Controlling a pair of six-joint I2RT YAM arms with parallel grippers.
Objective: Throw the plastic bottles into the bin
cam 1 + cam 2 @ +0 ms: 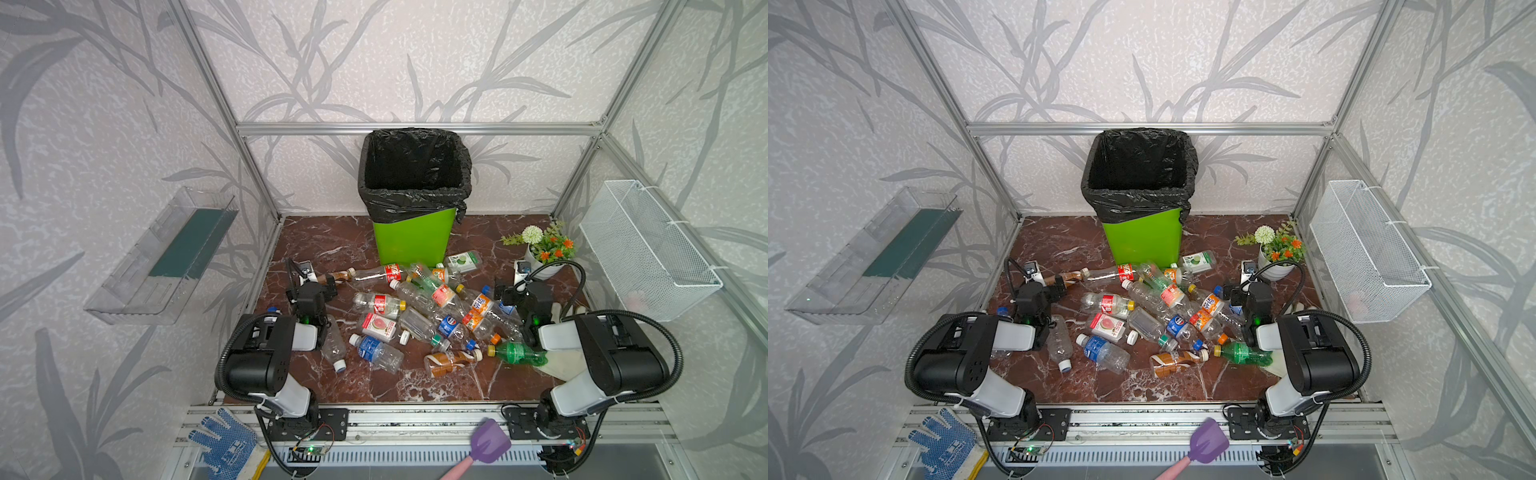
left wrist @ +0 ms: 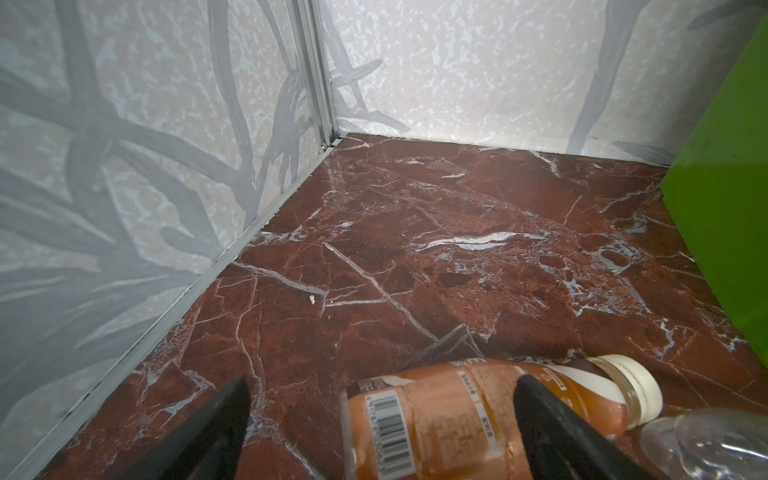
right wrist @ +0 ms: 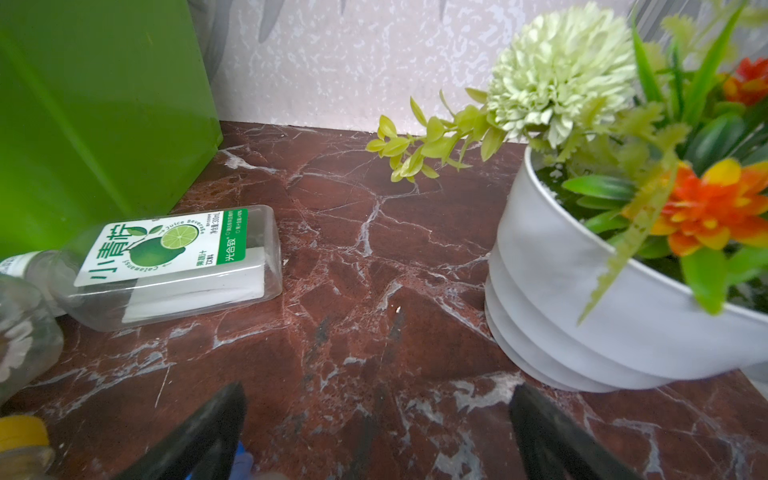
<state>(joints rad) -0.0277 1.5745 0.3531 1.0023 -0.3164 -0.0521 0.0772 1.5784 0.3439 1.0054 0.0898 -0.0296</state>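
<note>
The bin (image 1: 413, 241) (image 1: 1142, 243) is lime green with a black bag over its rim and stands at the back of the marble floor. Several plastic bottles (image 1: 415, 316) lie in a heap in front of it. My left gripper (image 1: 328, 286) (image 2: 380, 384) is open at the heap's left edge, over a brown-labelled bottle (image 2: 436, 415) (image 1: 340, 275) lying partly between its fingers. My right gripper (image 1: 503, 291) (image 3: 377, 390) is open over bare floor at the heap's right edge. A lime-labelled bottle (image 3: 174, 257) lies by the bin (image 3: 95, 116). A green bottle (image 1: 517, 353) lies near the right arm.
A white pot of artificial flowers (image 1: 544, 253) (image 3: 582, 291) stands close to the right gripper. A white wire basket (image 1: 648, 249) hangs on the right wall and a clear tray (image 1: 166, 257) on the left. A blue-dotted glove (image 1: 224, 440) and a purple spatula (image 1: 490, 440) lie on the front rail.
</note>
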